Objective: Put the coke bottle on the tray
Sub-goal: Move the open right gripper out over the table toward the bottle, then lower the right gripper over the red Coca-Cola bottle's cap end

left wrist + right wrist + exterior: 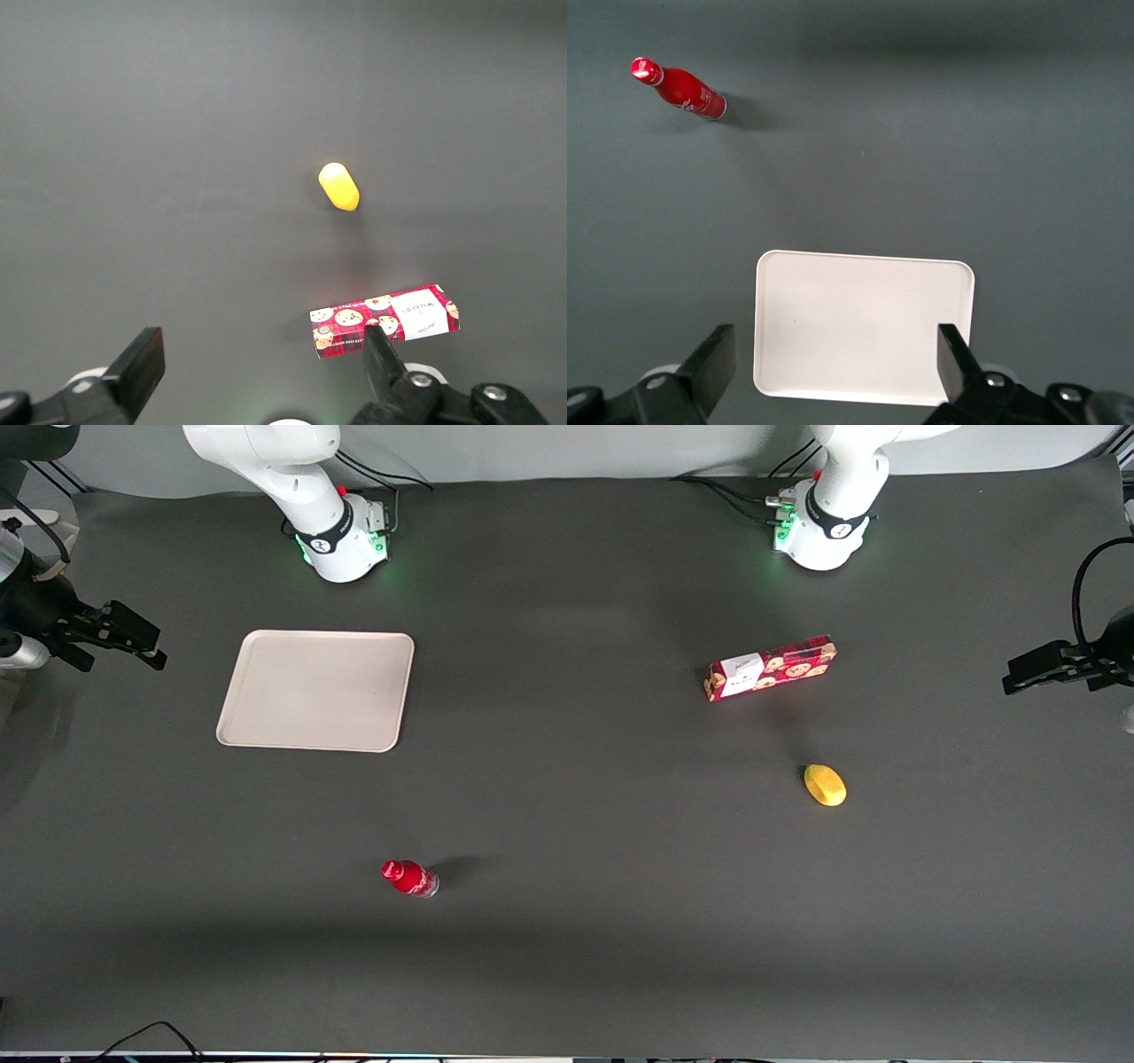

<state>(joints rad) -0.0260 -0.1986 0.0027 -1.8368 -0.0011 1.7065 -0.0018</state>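
Note:
The coke bottle (409, 878) is a small red bottle with a red cap, apparently standing upright on the dark table, nearer the front camera than the tray. It also shows in the right wrist view, the coke bottle (680, 90) well apart from the fingers. The beige tray (317, 691) lies flat with nothing on it. My gripper (155, 648) hangs in the air at the working arm's end of the table, beside the tray and far from the bottle. In the right wrist view the gripper (835, 359) is open and holds nothing, and the tray (864, 292) lies below it.
A red cookie box (771, 668) and a yellow oval object (825, 785) lie toward the parked arm's end; the left wrist view shows the same box (384, 322) and yellow object (338, 187). The working arm's base (341, 540) stands farther from the front camera than the tray.

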